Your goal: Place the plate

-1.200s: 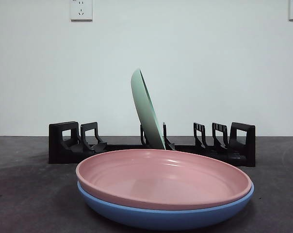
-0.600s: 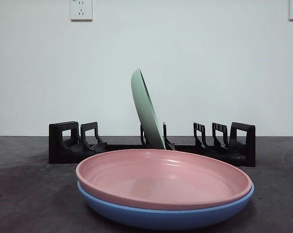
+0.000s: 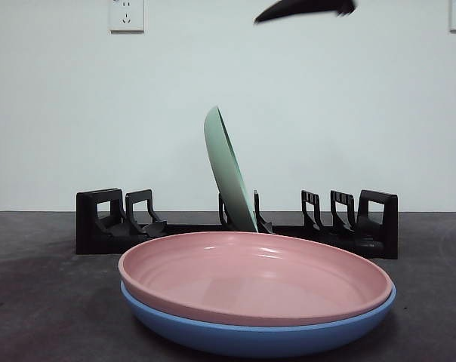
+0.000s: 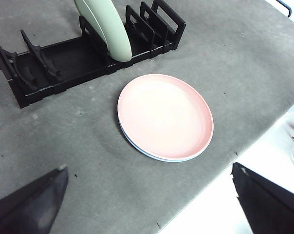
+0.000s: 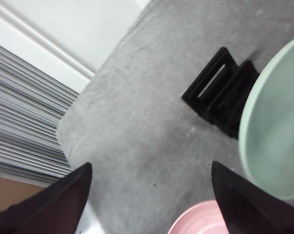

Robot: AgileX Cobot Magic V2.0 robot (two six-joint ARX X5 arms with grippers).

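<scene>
A pink plate lies stacked on a blue plate at the table's front. Behind them a green plate stands tilted in a slot of the black rack. My left gripper hangs open high above the table, with the pink plate, the green plate and the rack all below it. My right gripper is open and holds nothing. It is up over the rack's end, beside the green plate. A black tip shows at the top of the front view.
The rack has free slots on both sides of the green plate. The grey table's edge runs close to the stacked plates. A white wall with outlets stands behind the rack.
A black gripper tip has come into the top of the front view, where none showed before. The plates and rack have not moved.
</scene>
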